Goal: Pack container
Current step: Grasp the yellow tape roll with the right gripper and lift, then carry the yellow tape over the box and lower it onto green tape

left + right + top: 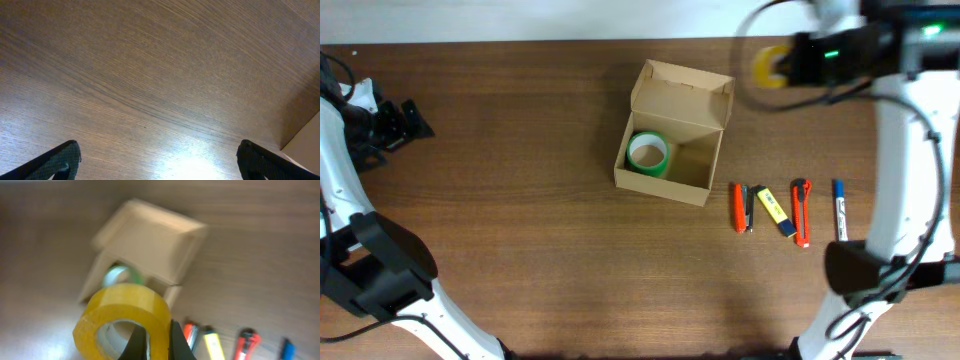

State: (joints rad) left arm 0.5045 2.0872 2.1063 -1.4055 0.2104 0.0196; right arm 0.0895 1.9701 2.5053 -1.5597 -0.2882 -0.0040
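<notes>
Box [695,160] looks light, bendy; we hold wall [660,188], not lid [682,95]. Right gripper [157,342] pinches yellow tape [125,310]; left gripper [157,160] wide, empty.

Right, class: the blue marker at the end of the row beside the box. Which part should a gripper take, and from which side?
Probably mid-barrel, from straight above. The blue marker lies flat on the table, long and thin, so the grip would close across its narrow width. The orange cutter beside it lies apart, leaving room for a finger.
</notes>
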